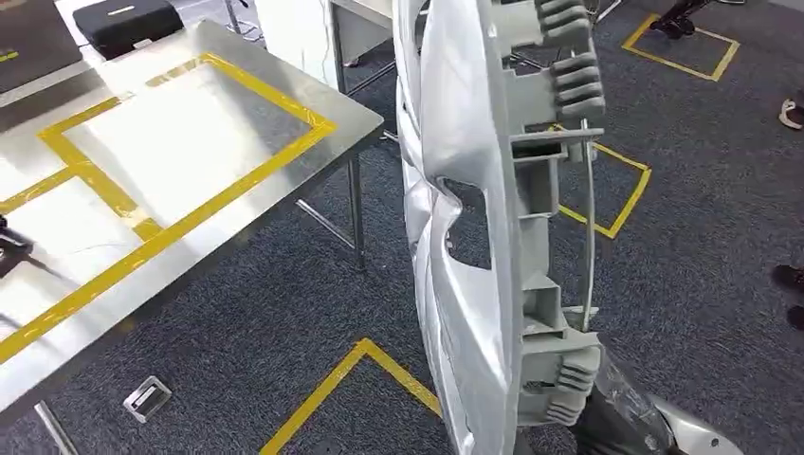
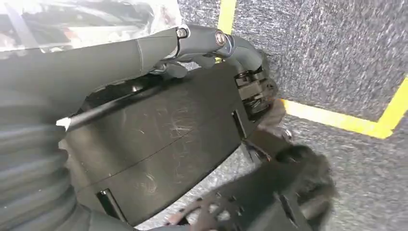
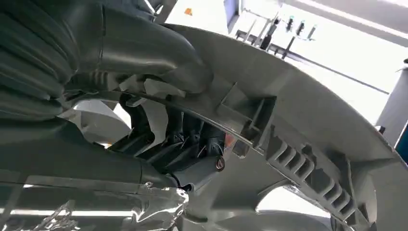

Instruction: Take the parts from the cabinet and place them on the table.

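up front in the head view, a large silver wheel cover stands on edge, its grey ribbed clips and wire ring facing right. it hangs over the dark carpet, right of the worktop and apart from it. the worktop is shiny metal marked with yellow tape rectangles, and a black case sits at its far corner. yellow tape outlines also mark the carpet, and a small metal bracket lies on the carpet near the worktop's leg. the silver right arm rises from the lower right corner to the cover's lower rim. shoes of people show at the right edge.

next, the left wrist view looks down at grey carpet with yellow tape; the left robot hand shows a grey thumb and curled-in fingers with nothing between them, lying against dark body parts.

last, the right wrist view shows the right robot hand holding the wheel cover at its rim, thick thumb pressed on the back face, dark fingers hooked under the edge beside a ribbed clip.
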Robot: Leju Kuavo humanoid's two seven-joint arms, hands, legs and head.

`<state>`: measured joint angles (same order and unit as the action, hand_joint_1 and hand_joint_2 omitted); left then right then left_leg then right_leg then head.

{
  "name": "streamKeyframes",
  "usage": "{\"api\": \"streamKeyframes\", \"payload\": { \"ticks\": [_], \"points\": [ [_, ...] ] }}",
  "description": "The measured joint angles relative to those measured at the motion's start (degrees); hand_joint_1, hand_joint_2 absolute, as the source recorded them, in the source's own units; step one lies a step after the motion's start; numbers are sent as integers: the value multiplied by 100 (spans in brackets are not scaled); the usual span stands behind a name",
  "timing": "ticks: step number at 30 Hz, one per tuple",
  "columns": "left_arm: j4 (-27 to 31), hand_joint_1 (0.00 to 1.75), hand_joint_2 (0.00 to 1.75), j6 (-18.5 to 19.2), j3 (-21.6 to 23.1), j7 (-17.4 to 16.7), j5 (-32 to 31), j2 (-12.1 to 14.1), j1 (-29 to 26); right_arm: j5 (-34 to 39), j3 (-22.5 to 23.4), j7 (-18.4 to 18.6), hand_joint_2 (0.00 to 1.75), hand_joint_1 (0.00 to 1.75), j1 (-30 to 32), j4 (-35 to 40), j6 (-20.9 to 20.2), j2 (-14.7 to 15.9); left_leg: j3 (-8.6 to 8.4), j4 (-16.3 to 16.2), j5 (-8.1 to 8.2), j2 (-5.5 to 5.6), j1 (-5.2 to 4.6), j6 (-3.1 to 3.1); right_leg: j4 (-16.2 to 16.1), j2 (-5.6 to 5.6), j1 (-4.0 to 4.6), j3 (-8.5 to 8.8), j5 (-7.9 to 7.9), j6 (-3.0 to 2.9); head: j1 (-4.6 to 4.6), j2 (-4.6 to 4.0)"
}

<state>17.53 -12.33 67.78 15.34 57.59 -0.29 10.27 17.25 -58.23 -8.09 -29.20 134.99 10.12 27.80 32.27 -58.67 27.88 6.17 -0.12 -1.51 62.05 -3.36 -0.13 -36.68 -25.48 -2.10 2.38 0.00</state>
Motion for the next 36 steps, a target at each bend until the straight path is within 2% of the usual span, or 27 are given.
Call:
{"api": "streamKeyframes", "payload": {
  "ticks": [1,2,5,6,7,8,10,11,13,14,15,16,17,18,20,21,22,23,25,26,27,28,30,31,32,35,36],
  "points": [
    [2,0,175,-7,0,0,0,-33,4,0,0,0,175,175,3,0,0,2,33,-3,5,60,-5,19,-176,-359,-29,89,-39,-47,-26,0],
    [4,0,175,-9,2,-7,-2,-39,9,0,0,0,175,175,-1,0,4,2,63,-15,-7,152,22,47,-287,-310,-36,110,-14,-12,-40,0],
    [4,0,175,-7,2,0,0,-37,19,0,4,2,175,175,-24,0,2,2,139,40,-49,388,65,171,-374,-45,-4,165,-67,-11,-11,0],
    [4,0,175,-7,2,-2,-2,-33,18,0,7,2,175,175,-27,0,4,0,129,-11,9,298,41,182,-475,92,-61,223,-40,8,-15,0],
    [4,0,175,-26,4,-9,-4,-37,14,0,7,9,175,175,-19,-4,7,0,180,-141,139,-94,-7,219,-534,150,-46,284,-43,-9,-55,0],
    [0,0,175,-33,2,-9,-4,-19,25,0,7,4,175,175,-32,-2,15,0,301,-460,345,-323,-3,254,-539,246,-39,316,-47,-24,-96,0],
    [0,0,175,-44,0,-7,-9,15,57,0,0,2,175,175,-25,-4,15,0,648,-1355,735,-482,4,315,-511,457,-26,333,-96,-40,-120,0],
    [0,0,175,-46,0,-9,-9,22,63,0,-2,2,175,175,-23,-4,15,0,721,-1568,781,-488,5,340,-498,548,-26,340,-112,-42,-129,0],
    [0,0,175,-46,2,-15,-9,44,53,0,-4,4,175,175,-22,-4,13,2,531,-1233,493,-522,11,363,-454,712,-27,347,-153,-32,-155,0],
    [0,0,175,-44,2,-35,-7,50,38,0,-4,7,175,175,-22,-4,13,0,304,-779,242,-578,11,357,-422,778,-27,352,-178,-23,-160,0],
    [0,0,175,-42,4,-57,-7,55,15,0,-4,7,175,175,-22,-4,13,0,36,-242,-15,-745,2,335,-390,839,-25,365,-210,-7,-179,0],
    [-2,0,175,-44,4,-61,-7,61,-2,0,-4,7,175,175,-21,-4,13,2,-55,-57,96,-1053,-66,281,-385,897,-11,370,-224,16,-186,0],
    [-2,0,175,-33,4,-59,-7,66,-2,0,0,4,175,175,-25,-4,13,2,-60,50,62,-1068,-103,207,-346,951,22,353,-240,43,-208,0],
    [-2,0,175,-31,7,-59,-7,64,-7,0,2,4,175,175,-23,-4,15,2,-75,44,80,-1022,-103,136,-345,1019,31,342,-236,62,-210,0],
    [-2,0,175,-20,7,-50,-9,63,-28,0,-2,7,175,175,-28,-4,11,0,-39,57,48,-875,-111,72,-365,1176,27,372,-224,100,-203,0],
    [-2,0,175,-17,7,-48,-7,59,-27,2,4,7,175,175,-30,-4,11,2,-82,117,1,-797,-51,15,-354,1137,18,363,-275,141,-210,0],
    [-2,0,175,-18,7,-48,-7,59,-26,2,4,9,175,175,-36,-4,11,2,-71,125,-19,-742,-33,-8,-223,720,-30,336,-381,179,-186,0],
    [-2,0,175,-18,7,-50,-7,57,-24,2,7,4,175,175,-37,-2,11,7,-64,124,-30,-693,-20,-26,94,494,-44,198,-572,191,-153,0],
    [-2,0,175,-15,7,-50,-7,44,-21,0,0,2,175,175,-30,-2,11,9,-58,122,-39,-561,-14,-40,1031,373,-60,-245,-973,231,-109,0],
    [-2,0,175,-9,7,-50,-7,44,-26,2,-2,4,175,175,-23,-6,11,13,-55,116,-40,-486,-14,-40,1359,372,-60,-414,-1044,244,-107,0],
    [0,0,175,-5,7,-48,-7,42,-24,2,-7,4,175,175,-12,-7,11,13,-57,108,-40,-404,-12,-39,1417,372,-63,-464,-966,243,-109,0],
    [0,0,175,0,7,-48,-7,37,-19,4,-7,7,175,175,-9,-7,11,13,-59,94,-37,-321,-5,-32,1189,369,-70,-376,-754,241,-105,0],
    [2,0,175,-2,7,-46,-7,13,-6,17,-2,7,175,175,-10,-7,15,13,-62,41,-9,-160,18,14,224,246,-97,38,-187,233,-105,0],
    [2,0,175,-2,7,-46,-7,11,-2,17,-2,7,175,175,-8,-7,17,13,-50,15,14,-103,34,50,-134,1,-128,197,-118,240,-96,0],
    [4,0,175,-2,7,-44,-4,11,16,17,-7,7,175,175,1,-9,17,13,7,-27,19,-43,-1,96,-219,-169,-145,246,-170,252,-92,0],
    [11,0,175,-4,7,-35,-9,9,13,17,-2,7,175,175,-1,-7,31,18,74,2,-34,106,72,219,-267,-23,-100,237,-219,185,-113,0],
    [9,0,175,-2,7,-35,-6,13,20,15,2,7,175,175,0,-7,42,17,83,-4,-13,146,65,256,-314,41,-142,255,-199,145,-114,0]
  ]
}}
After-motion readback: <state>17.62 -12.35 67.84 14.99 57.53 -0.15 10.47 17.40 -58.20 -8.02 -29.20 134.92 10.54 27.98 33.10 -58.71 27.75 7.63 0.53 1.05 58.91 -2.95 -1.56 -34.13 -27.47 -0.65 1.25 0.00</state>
